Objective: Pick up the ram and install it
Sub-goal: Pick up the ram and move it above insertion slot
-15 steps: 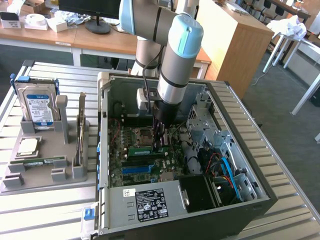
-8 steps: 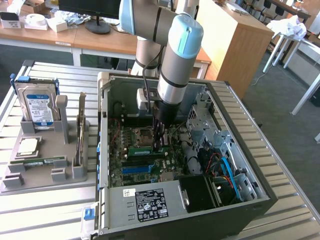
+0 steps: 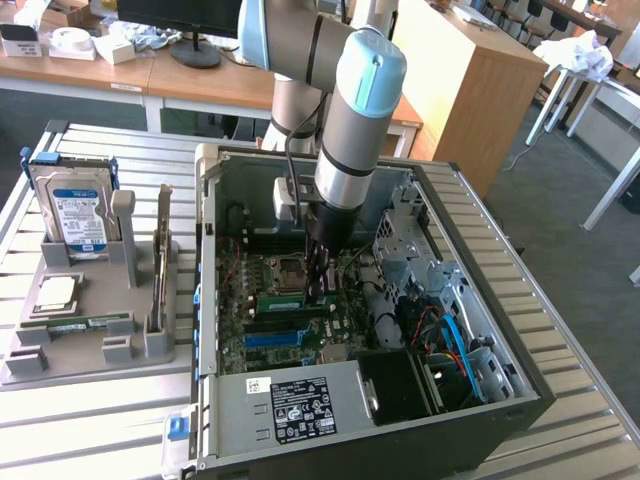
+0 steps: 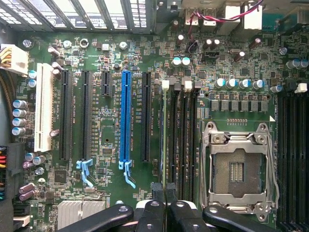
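Inside the open black computer case, lying on a slatted metal table, the ram, a long thin green circuit-board stick, stands on edge in a memory slot beside the empty metal-framed processor socket. The black gripper is at one end of it. In the wrist view the fingertips of the gripper are pressed together on the ram, seen as a pale green line.

The white-and-black label on the grey power-supply box carries print too small to read. So do the blue label of the hard drive and the pale lettering along the motherboard slots.

The exterior view takes in a grey plastic holder at its left. It holds one hard drive, one square silver processor chip, one green stick lying flat and one thin board on edge.

The wrist view gives the motherboard's detail: one blue expansion slot, one white slot, three long black slots, one short one, and two pale blue latches.
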You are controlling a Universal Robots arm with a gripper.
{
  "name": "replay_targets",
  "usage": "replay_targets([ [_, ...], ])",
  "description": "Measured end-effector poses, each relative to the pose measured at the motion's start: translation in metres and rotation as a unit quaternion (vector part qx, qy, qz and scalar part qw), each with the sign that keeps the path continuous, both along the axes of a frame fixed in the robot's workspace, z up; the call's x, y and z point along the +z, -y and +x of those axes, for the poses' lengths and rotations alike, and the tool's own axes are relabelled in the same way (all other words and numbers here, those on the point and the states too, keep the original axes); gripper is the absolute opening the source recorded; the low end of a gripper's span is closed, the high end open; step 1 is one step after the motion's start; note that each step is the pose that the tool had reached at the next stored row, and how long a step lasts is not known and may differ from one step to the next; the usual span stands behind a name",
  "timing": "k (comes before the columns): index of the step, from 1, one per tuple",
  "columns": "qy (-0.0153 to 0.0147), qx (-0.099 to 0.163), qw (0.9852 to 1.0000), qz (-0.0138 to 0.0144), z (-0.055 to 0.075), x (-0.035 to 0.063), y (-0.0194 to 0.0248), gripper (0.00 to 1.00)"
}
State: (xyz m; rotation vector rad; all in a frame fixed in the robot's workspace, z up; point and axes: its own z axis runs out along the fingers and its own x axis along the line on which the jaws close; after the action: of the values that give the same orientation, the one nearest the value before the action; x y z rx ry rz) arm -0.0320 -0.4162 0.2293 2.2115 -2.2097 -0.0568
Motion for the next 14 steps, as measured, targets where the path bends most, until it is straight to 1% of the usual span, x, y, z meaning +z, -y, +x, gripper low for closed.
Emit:
replay_targets([
  [9, 0.0000, 0.000, 1.0000, 0.0000, 0.0000, -0.0009, 0.0000, 0.12],
  [14, 0.0000, 0.000, 1.0000, -0.0001, 0.0000, -0.0009, -0.0008, 0.12],
])
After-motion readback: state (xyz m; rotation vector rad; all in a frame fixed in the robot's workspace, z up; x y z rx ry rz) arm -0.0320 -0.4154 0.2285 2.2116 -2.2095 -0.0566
